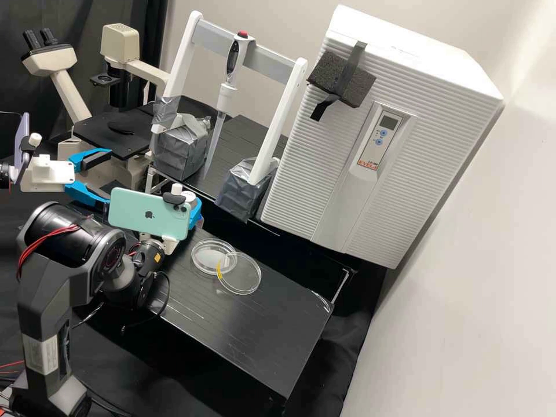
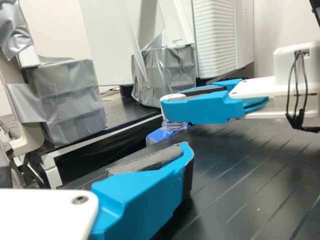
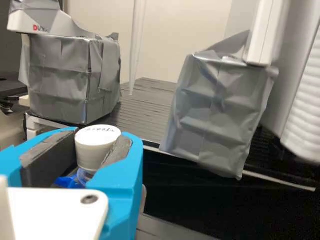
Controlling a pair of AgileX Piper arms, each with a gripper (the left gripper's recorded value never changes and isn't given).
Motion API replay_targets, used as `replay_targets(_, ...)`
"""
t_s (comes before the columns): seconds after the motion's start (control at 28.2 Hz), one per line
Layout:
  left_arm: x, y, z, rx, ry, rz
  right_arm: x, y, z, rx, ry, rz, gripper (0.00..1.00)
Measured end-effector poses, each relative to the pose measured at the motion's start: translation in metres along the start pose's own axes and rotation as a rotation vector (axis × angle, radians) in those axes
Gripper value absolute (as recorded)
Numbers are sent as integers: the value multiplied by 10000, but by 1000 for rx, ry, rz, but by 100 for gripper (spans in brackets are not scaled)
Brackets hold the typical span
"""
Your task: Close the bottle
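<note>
right tool (image 3: 92, 150): clenched on the white cap (image 3: 97, 142), one blue finger on each side of it

cap: tapered, flat top facing up, sitting right over the bottle's neck. Can't tell if it's fully seated

bottle (image 2: 172, 127): directly under the right tool, clear neck with blue below. In the high view that spot is about 11 o'clock from the petri dishes (image 1: 226, 266)

left tool (image 1: 104, 176): released, fingers spread wide with nothing between them. It's about 9 o'clock from the right tool and apart from the bottle

writing: faint scribble on the cap's top, too small to make out. There's red lettering on the white piece atop one taped block (image 3: 70, 75). The white ribbed unit (image 1: 370, 191) has a small panel with a screen, two blue buttons and a line of red print. The mint phone (image 1: 149, 213) clamped on the right arm has a logo on its back

side look: the left wrist view catches the bottle's neck peeking out below the right tool's finger

top look: the right wrist view gives the cap's top and the grip pads against it

high view extras: two clear petri dishes overlap on the black bench (image 1: 260, 330). The ribbed unit is at 2 o'clock from them. A pipette (image 1: 223, 98) hangs from a white stand (image 1: 197, 35) at 12 o'clock, and a microscope (image 1: 52, 58) sits off at 10 o'clock
</note>
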Motion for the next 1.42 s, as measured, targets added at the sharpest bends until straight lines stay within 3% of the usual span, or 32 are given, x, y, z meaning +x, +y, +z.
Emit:
replay_targets(0.18,0,0,0,0,0,0,3,-8,-1,13,0,-4,0)
replay_targets(0.21,0,0,0,0,0,0,3,-8,-1,15,0,-4,100)
replay_targets(0.43,0,0,0,0,0,0,17,0,-5,22,0,-3,100)
replay_targets(0.67,0,0,0,0,0,0,16,-33,27,22,-35,-39,100)
replay_targets(1.24,0,0,0,0,0,0,-78,17,-33,25,-19,-23,100)
replay_targets(1.42,0,1,-2,24,2,1,-199,34,-88,14,2,-25,100)
